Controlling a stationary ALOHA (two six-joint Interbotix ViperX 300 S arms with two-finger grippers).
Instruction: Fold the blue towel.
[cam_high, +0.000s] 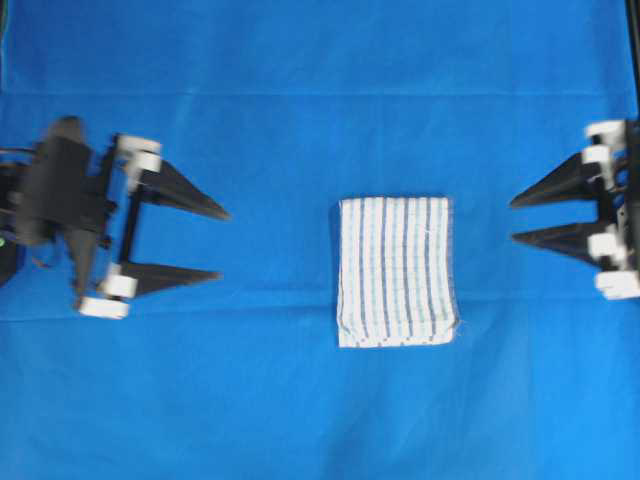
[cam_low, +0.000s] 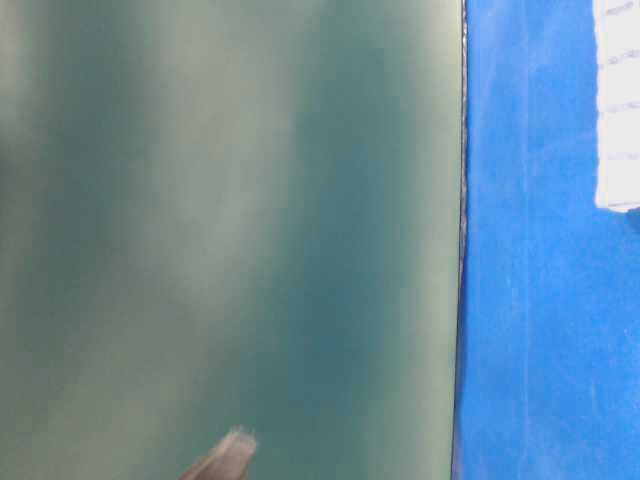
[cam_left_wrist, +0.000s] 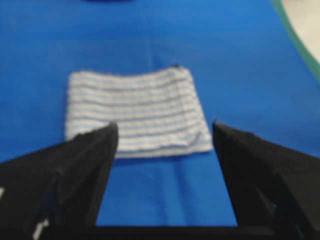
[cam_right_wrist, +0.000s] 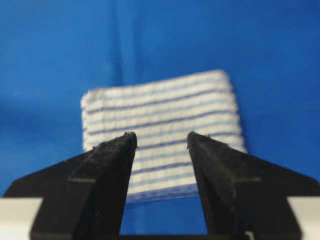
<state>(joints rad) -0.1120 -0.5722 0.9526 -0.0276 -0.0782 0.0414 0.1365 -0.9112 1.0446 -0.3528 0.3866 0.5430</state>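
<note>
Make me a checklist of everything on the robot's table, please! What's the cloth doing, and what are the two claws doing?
Surface: a plain blue sheet covers the table, smooth with faint creases.
Job's things: the blue towel, white with thin blue stripes, lies folded into a neat rectangle, flat on the sheet.
Clutter: nothing seen.
Grippers: the left gripper is open, empty, clear of the towel; the right gripper is open, empty, clear of the towel.
Cables: nothing clearly seen; motion blur hides detail by the left arm.
Surroundings: a green surface lies beyond the sheet's edge.
</note>
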